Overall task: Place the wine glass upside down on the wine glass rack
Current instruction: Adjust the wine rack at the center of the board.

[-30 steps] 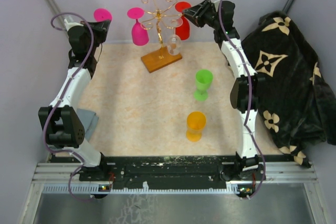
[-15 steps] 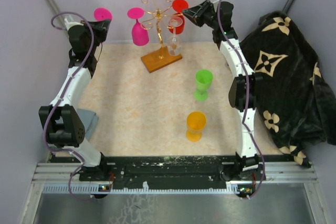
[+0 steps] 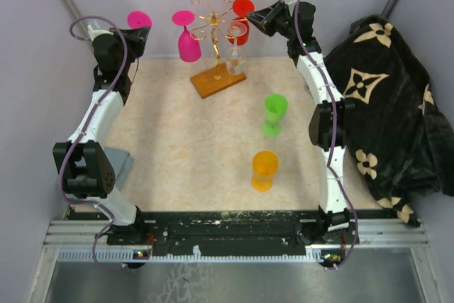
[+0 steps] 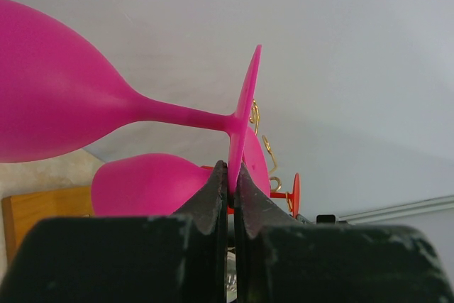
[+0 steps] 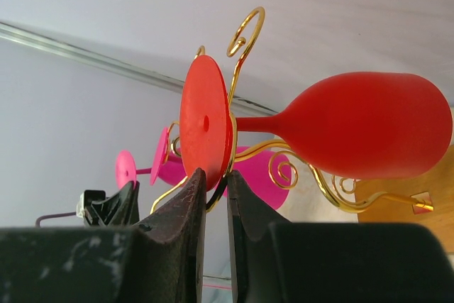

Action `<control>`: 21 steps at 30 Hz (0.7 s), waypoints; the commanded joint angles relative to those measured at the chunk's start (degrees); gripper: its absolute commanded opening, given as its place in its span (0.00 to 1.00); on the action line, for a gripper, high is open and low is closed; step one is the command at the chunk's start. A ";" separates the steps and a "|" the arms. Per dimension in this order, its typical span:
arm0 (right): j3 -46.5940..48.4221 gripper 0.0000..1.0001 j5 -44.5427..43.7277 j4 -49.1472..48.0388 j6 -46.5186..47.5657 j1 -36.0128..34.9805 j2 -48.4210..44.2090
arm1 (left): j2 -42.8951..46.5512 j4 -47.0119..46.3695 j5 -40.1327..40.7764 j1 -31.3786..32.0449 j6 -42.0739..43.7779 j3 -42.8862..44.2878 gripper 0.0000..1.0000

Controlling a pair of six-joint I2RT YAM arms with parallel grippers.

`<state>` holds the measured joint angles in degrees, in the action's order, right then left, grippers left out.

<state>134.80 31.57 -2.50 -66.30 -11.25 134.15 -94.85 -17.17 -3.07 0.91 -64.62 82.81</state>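
Observation:
The wine glass rack [image 3: 218, 79] stands at the back of the table, its gold scroll arms [image 5: 245, 30] spread above the wooden base. A red wine glass [image 5: 369, 125] hangs upside down from one arm. My right gripper [image 5: 215, 173] is shut on the rim of its round foot [image 5: 204, 122], with the gold wire in the same pinch. A pink glass [image 3: 187, 42] and a clear glass [image 3: 235, 58] also hang there. At the back left my left gripper [image 4: 230, 168] is shut on the foot of another pink wine glass [image 4: 57, 104], held upside down.
A green glass [image 3: 274, 113] and an orange glass [image 3: 264, 169] stand upright on the beige mat toward the right. A black patterned cloth [image 3: 386, 97] lies at the right edge. A grey cloth [image 3: 122, 164] sits by the left arm.
The red glass shifted slightly left. The right jaws have narrowed. The left arm and its pink glass have not moved.

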 commanded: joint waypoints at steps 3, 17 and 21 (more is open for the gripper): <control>3.27 0.00 0.64 -2.40 1.35 -1.10 -1.36 | -0.67 -1.99 -0.49 -0.33 0.38 2.51 0.04; 3.36 0.00 0.68 -0.58 1.62 -2.06 -3.29 | -0.82 -2.08 -0.62 -0.34 0.07 2.47 0.04; 2.89 0.00 0.23 -0.07 1.75 -2.43 -4.40 | -0.86 -2.08 -0.53 -0.35 0.18 2.51 0.04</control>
<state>135.09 31.14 -1.65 -66.28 -11.46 134.13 -95.35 -17.17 -3.07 0.91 -64.64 82.81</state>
